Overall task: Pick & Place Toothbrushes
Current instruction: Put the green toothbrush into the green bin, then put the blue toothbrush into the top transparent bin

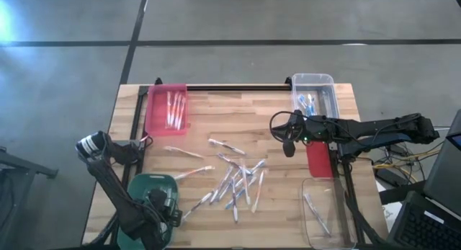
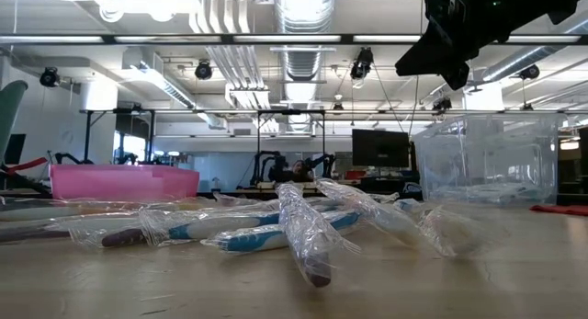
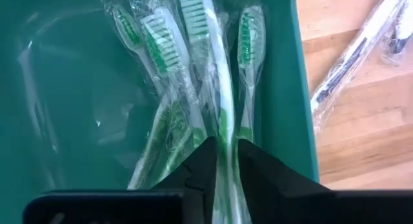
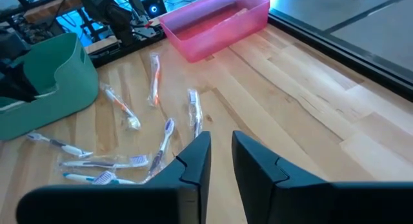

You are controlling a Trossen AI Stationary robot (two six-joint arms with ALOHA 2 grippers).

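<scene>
No text, label, brand, number or sign can be read in any of the four views. The wrappers on the toothbrushes carry no legible print, and the green bin and pink bin show plain walls. The monitor in the room behind the table is dark.
</scene>
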